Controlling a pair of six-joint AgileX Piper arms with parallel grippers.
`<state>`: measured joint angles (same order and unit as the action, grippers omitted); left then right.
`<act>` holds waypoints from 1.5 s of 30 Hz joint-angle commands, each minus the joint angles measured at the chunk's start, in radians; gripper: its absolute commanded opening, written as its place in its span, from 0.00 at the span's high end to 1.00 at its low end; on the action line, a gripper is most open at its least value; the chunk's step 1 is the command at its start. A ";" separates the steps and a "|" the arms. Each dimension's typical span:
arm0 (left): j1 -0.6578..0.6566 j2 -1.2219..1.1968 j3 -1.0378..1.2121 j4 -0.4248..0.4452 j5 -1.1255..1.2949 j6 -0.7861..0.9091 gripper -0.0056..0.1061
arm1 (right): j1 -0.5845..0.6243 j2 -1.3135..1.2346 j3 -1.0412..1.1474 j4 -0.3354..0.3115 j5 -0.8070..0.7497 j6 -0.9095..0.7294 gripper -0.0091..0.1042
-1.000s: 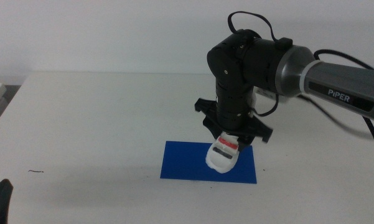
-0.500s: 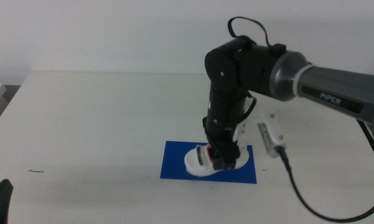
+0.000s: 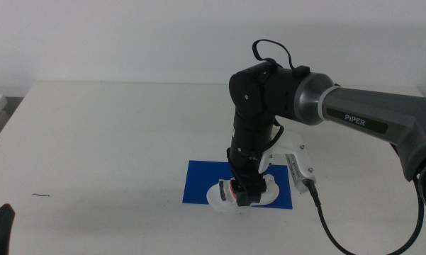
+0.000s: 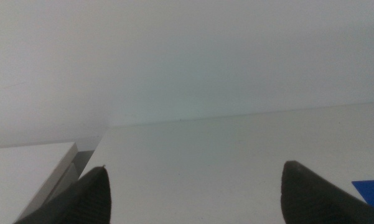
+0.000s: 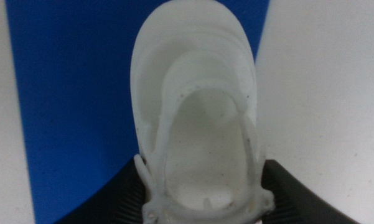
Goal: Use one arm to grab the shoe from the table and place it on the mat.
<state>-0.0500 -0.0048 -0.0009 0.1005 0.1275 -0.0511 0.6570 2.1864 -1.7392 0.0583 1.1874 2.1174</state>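
Observation:
The right arm [image 3: 283, 92] reaches in from the right and points down over the deep blue mat [image 3: 200, 181]. Its gripper [image 3: 243, 193] is shut on the white shoe [image 3: 227, 194], which has a red and black mark on its side and sits low at the mat's front edge. In the right wrist view the shoe [image 5: 196, 106] shows from above between the two dark jaws, partly over the mat [image 5: 68, 93] and partly over the white table [image 5: 323, 93]. The left gripper [image 3: 0, 230] waits at the bottom left, open [image 4: 196, 199].
A small dark speck [image 3: 41, 195] lies on the table at the front left. The arm's black cable [image 3: 324, 219] hangs to the right of the mat. A corner of the mat [image 4: 372, 190] shows in the left wrist view.
The right gripper has come down and turned with the shoe. The shoe went from hanging over the mat's right part to low at its front edge.

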 commanded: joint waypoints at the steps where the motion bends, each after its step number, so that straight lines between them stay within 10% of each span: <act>1: 0.000 0.005 0.001 -0.004 -0.011 -0.003 0.11 | -0.010 0.000 0.002 -0.007 -0.034 0.020 0.89; 45: 0.000 0.005 0.001 -0.004 -0.011 -0.003 0.11 | -0.072 -0.067 -0.002 0.078 -0.081 0.020 0.91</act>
<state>-0.0500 -0.0048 -0.0009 0.1005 0.1275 -0.0511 0.5915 2.1339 -1.7392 0.1372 1.1014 2.1174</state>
